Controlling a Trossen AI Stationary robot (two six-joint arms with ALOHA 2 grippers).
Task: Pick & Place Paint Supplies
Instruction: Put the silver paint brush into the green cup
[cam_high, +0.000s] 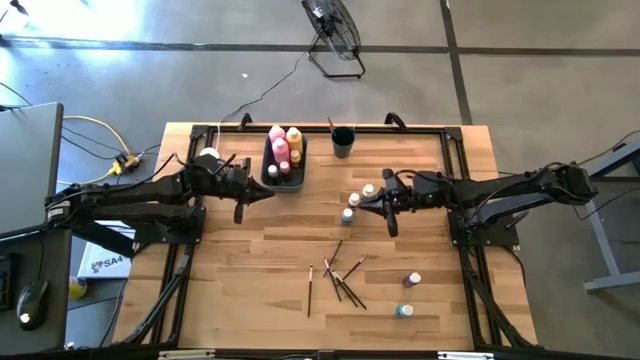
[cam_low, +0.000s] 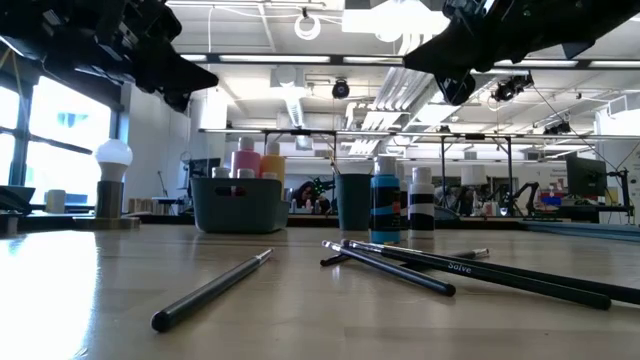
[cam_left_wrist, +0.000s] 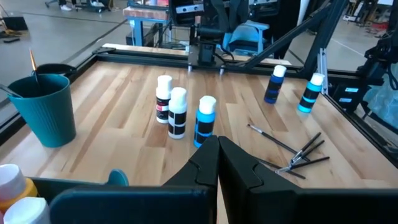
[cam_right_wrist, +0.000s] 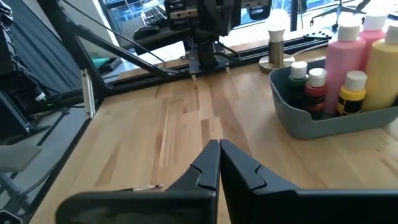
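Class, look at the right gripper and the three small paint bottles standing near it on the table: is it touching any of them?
Apart. The low view shows the right gripper raised in the air, well above the paint bottles' white caps, with a clear gap between them.

One of the dark-handled paintbrushes (cam_low: 500, 275) lying on the table in the low view carries small pale lettering along its handle that seems to read "Solve", though the word is tiny and not certain. In the high view, a white box (cam_high: 100, 262) on the floor beyond the table's left edge shows dark print beginning "SA4", with the rest hidden under the left arm's frame. The small paint bottles (cam_left_wrist: 178, 113) bear black and coloured labels, but nothing on them can be read.
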